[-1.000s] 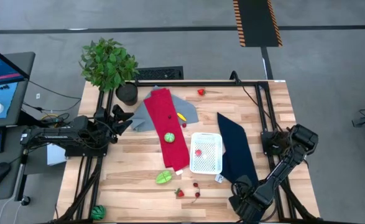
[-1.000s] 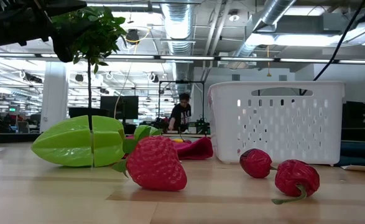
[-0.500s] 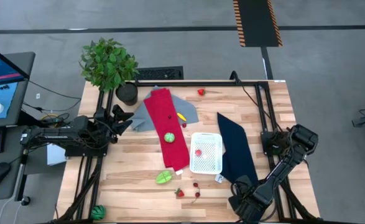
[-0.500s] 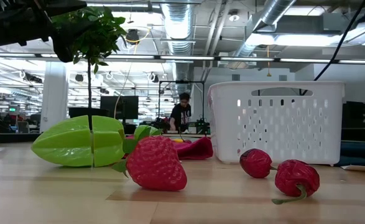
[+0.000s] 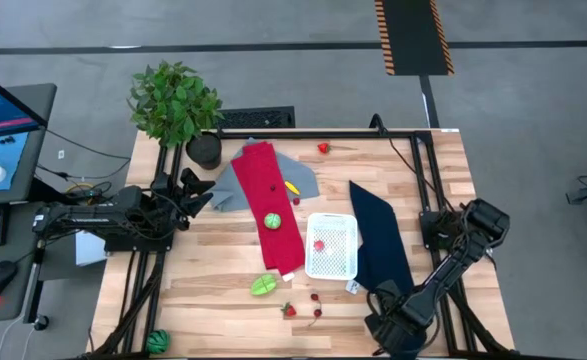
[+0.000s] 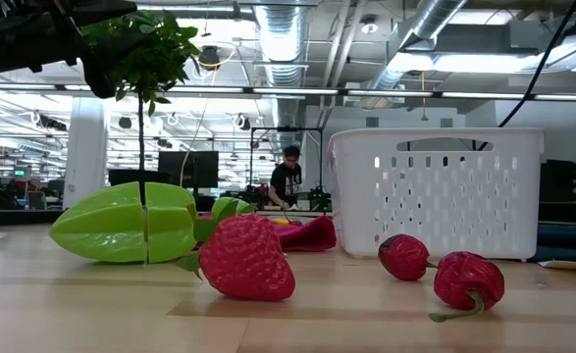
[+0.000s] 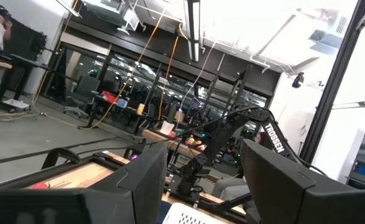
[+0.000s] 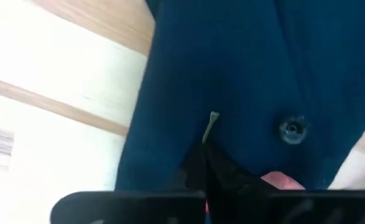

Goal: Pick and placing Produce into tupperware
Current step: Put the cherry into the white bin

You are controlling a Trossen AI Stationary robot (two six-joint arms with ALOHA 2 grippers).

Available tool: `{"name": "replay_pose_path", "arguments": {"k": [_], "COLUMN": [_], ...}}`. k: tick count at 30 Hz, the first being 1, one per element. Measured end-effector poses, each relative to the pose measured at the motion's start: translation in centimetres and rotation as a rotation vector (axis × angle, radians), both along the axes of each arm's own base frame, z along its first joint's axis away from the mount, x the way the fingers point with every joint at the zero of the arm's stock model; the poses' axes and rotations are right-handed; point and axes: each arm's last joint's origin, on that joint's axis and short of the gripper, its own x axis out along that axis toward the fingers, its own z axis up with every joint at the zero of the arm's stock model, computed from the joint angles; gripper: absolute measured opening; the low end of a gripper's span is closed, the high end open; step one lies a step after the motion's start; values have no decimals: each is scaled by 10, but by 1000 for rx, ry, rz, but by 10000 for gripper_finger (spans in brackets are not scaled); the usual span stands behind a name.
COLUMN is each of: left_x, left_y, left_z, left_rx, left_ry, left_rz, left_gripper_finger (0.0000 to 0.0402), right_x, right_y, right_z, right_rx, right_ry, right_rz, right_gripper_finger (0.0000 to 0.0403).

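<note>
The white tub point(image 5: 331, 246) stands mid-table with a red strawberry point(image 5: 319, 244) lying in it; the low view shows its wall point(image 6: 435, 191). Loose produce rests on the wood near it: a green starfruit point(image 5: 263, 286) point(image 6: 121, 235), a strawberry point(image 5: 289, 310) point(image 6: 246, 257) and two cherries point(image 5: 316, 305) point(image 6: 405, 257). A green ball point(image 5: 273, 221) lies on the red cloth. My left gripper point(image 7: 201, 186) is open, held above the table's left edge. My right gripper point(image 8: 208, 171) is shut over the navy cloth's near end point(image 5: 388, 300), with a thin green stem point(image 8: 212, 123) poking out past its fingertips. My right gripper is shut on a small stemmed piece of produce. Only its stem point(image 8: 212, 123) shows beyond the fingertips, and a pink bit point(image 8: 283, 182) shows beside them. The fingers hide the rest, so the part held cannot be told. It is above the navy cloth.
A long red cloth point(image 5: 269, 205) over a grey cloth point(image 5: 235, 188) lies left of the tub, a navy cloth point(image 5: 378, 240) right of it. A potted plant point(image 5: 178, 105) stands at the far left corner. A red piece point(image 5: 323, 148) sits at the far edge. A person shows in the room behind.
My right arm has shifted slightly at the table's near right corner, its forearm leaning a little more toward the table's left. Nothing else has moved.
</note>
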Motion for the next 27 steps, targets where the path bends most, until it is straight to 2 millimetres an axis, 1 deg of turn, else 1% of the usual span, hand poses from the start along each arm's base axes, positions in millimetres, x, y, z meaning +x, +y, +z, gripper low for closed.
{"name": "replay_pose_path", "arguments": {"k": [3,8,13,17,24,27], "left_x": [0,0,0,0,0,0], "left_y": [0,0,0,0,0,0], "left_z": [0,0,0,0,0,0], "left_rx": [0,0,0,0,0,0], "left_ry": [1,0,0,0,0,0], "left_rz": [0,0,0,0,0,0], "left_gripper_finger": [196,196,196,196,196,196], "right_x": [3,7,8,11,19,25], "right_y": [-3,-6,-9,-12,-19,-21], "right_z": [0,0,0,1,18,28], "right_rx": [1,2,-8,-11,-73,-107], "right_ry": [0,1,11,14,53,35], "right_rz": [8,27,34,52,74,97], "right_gripper_finger": [17,9,18,9,15,10]}}
